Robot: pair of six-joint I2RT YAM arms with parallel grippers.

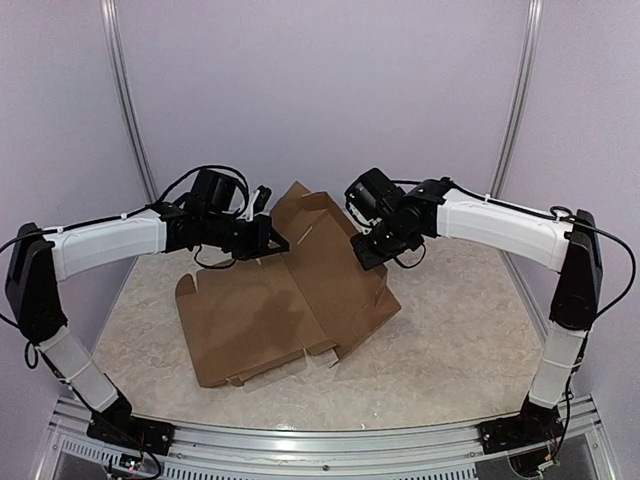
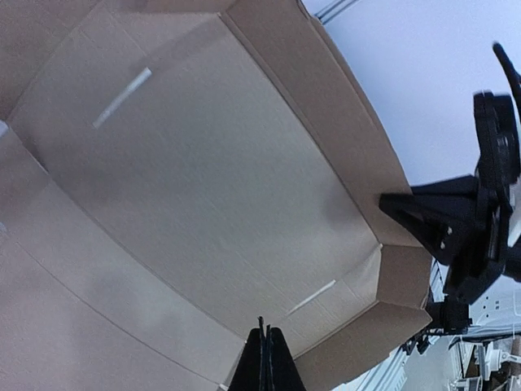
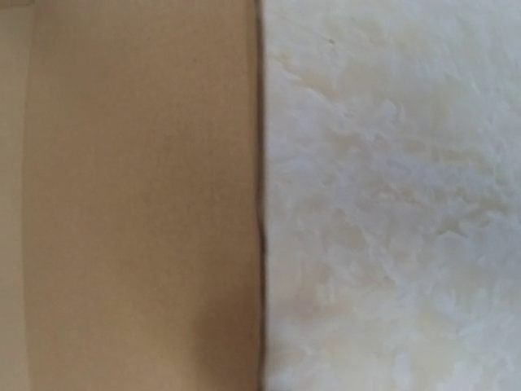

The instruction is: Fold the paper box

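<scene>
The paper box [image 1: 290,300] is a brown die-cut sheet lying mostly flat on the table, with its far panel [image 1: 300,215] tilted up between the two arms. In the left wrist view the paper box [image 2: 203,179] fills the frame, with slots and raised side flaps. My left gripper [image 1: 268,240] is shut with nothing in it, and its tip [image 2: 267,334] is moving close to a crease. My right gripper [image 1: 362,252] is at the box's right side, its pointed tip [image 2: 391,204] against a side flap. Its fingers are hidden in the right wrist view, which shows the cardboard edge [image 3: 138,204] and the table.
The box lies on a pale marbled table [image 1: 460,340], also seen as table [image 3: 391,204]. A metal rail [image 1: 330,440] runs along the near edge by the arm bases. Lilac walls with two upright posts close the back and sides.
</scene>
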